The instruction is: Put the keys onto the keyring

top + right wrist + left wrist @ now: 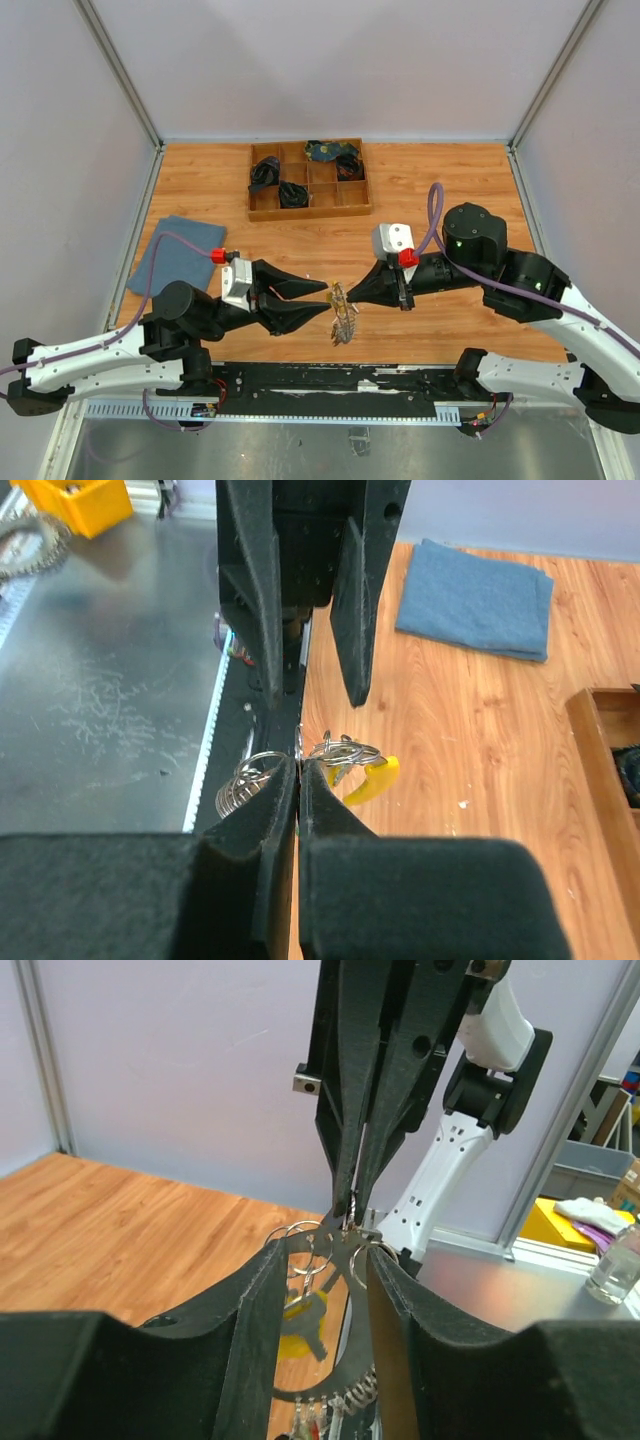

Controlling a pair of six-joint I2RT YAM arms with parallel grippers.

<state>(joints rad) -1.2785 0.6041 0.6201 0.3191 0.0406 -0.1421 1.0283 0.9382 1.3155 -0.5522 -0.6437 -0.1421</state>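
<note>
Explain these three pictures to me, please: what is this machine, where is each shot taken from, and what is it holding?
It is a robot with two arms bolted at the near edge of a wooden table. One picture looks down from above; the other two come from small cameras on each wrist, so the black fingers fill the foreground. Each arm ends in a two-finger end effector. The right end effector is shut on the keyring, a thin metal loop with a yellow piece. A bunch of keys hangs below it. The left end effector has its fingers open on either side of the bunch, not clamping it. Also on the table: a folded blue cloth and a wooden tray with compartments holding dark items.
</note>
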